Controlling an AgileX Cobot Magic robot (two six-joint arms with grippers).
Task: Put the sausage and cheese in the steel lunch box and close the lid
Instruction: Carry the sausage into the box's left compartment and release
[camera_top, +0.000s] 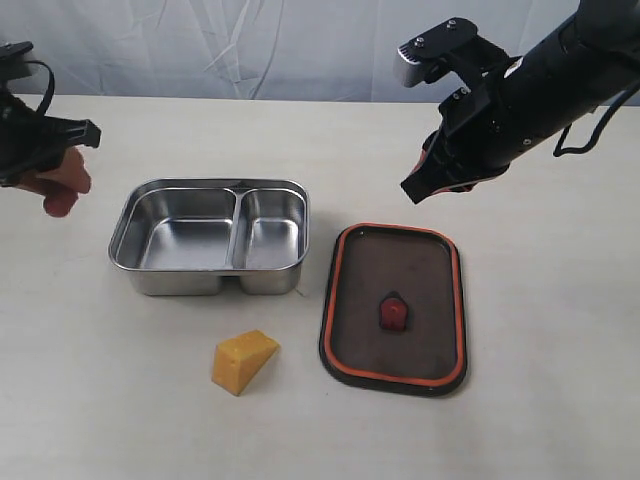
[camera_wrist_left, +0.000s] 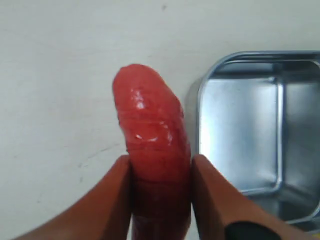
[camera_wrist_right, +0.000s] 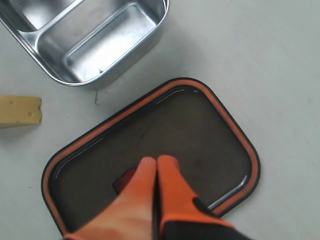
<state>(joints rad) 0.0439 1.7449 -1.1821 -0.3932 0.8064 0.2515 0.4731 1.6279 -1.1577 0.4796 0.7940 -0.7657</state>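
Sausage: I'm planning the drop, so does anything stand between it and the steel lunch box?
Nothing visible does. The left tool holds the sausage beside the steel lunch box, whose compartments lie open; the lid and cheese lie clear of that path.

Pale table (camera_top: 120, 400) carrying three things: a steel lunch box (camera_top: 200, 283) left of centre, a cheese wedge (camera_top: 244, 361) below it, and an orange-rimmed lid (camera_top: 420, 280) lying flat, right of centre.

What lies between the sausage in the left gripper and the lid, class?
The steel lunch box, open and empty, sits between the sausage and the lid. The exterior view shows this.
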